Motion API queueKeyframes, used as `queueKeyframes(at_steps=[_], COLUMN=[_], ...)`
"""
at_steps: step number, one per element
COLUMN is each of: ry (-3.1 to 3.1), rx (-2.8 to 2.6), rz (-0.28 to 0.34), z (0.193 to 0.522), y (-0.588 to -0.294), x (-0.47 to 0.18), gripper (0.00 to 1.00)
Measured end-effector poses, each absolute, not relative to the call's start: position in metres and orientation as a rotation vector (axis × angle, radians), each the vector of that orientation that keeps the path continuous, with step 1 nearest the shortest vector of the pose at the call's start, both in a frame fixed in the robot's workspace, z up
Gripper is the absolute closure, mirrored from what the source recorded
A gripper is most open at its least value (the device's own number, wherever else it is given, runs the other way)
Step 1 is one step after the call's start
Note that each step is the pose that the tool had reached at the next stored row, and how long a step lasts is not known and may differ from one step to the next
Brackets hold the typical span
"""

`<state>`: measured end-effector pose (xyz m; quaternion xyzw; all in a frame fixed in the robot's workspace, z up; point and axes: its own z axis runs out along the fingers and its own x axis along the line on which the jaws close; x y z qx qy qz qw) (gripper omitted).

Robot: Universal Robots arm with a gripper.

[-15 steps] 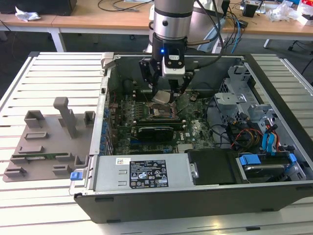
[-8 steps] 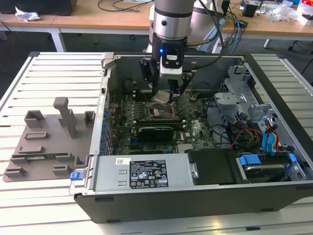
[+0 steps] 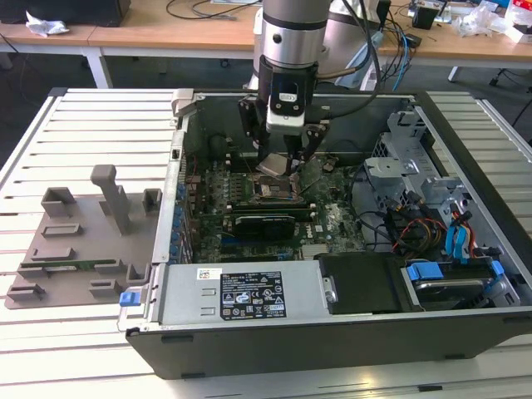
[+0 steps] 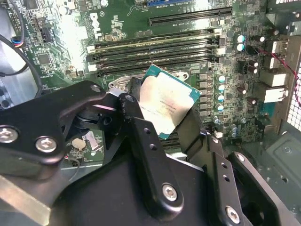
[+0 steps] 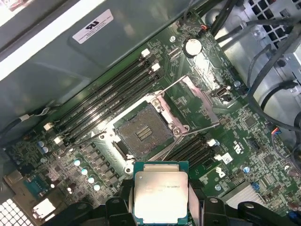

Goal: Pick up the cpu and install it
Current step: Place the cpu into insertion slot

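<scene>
My gripper [image 3: 283, 160] is shut on the cpu [image 3: 273, 164], a small square chip with a silvery top and a green rim. It hangs inside the open computer case, just above the green motherboard [image 3: 332, 218]. In both wrist views the cpu [image 4: 167, 106] [image 5: 161, 193] sits between the black fingers [image 4: 141, 136], slightly tilted. The dark square socket [image 5: 141, 132] lies bare beside the chip, with its metal frame [image 5: 197, 101] swung open. In the exterior view the socket [image 3: 274, 191] is right under the gripper.
A grey plastic tray [image 3: 75, 241] lies on the slatted table at the exterior view's left. In the case, the power supply [image 3: 241, 291] is at the front and the drive cage [image 3: 416, 166] with cables is at the right. Memory slots [image 5: 108, 101] flank the socket.
</scene>
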<state>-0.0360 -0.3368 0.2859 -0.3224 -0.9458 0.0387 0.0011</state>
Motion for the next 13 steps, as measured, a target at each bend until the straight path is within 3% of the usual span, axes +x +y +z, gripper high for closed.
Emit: queueKeyframes(at_steps=[13], ry=[-2.885], rx=[-1.218], rz=[0.121], z=[0.2856], y=[-0.3368], x=[-0.0360], gripper=[0.45])
